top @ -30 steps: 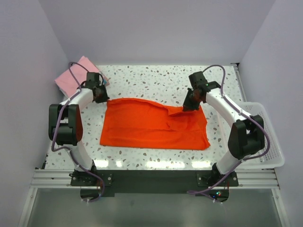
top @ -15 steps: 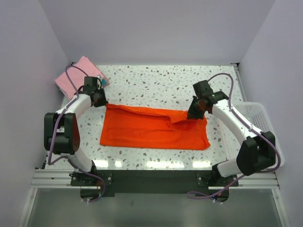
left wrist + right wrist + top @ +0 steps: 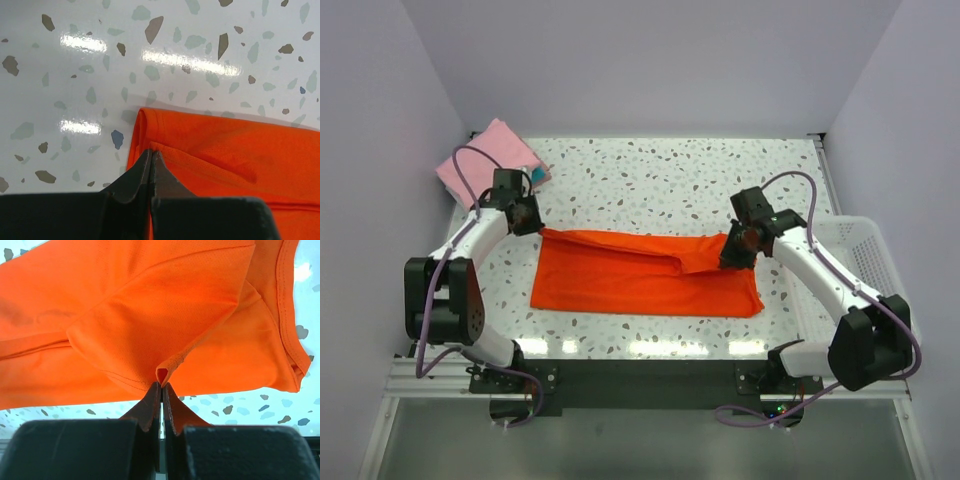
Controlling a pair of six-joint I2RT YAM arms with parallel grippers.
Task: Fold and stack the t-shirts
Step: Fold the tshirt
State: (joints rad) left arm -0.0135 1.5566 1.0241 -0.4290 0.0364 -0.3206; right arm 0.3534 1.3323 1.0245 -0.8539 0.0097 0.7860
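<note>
The orange-red t-shirt (image 3: pixel 630 280) lies spread across the table's middle, its far edge lifted and folded toward the front. My left gripper (image 3: pixel 527 222) is shut on the shirt's far left corner (image 3: pixel 165 150). My right gripper (image 3: pixel 732 255) is shut on a pinched fold of the far right edge (image 3: pixel 167 372). In the right wrist view the orange cloth (image 3: pixel 150 315) hangs raised above the table. A folded pink shirt (image 3: pixel 480 162) lies at the far left corner, with a sliver of teal cloth (image 3: pixel 538 176) beside it.
A white mesh basket (image 3: pixel 855 228) stands off the table's right edge, behind my right arm. The speckled tabletop (image 3: pixel 650 175) shows bare beyond the orange shirt. Walls close in the left, back and right sides.
Both grippers have moved toward the near edge, pulling the shirt's far edge over with them. The orange shirt now looks shorter from back to front.
</note>
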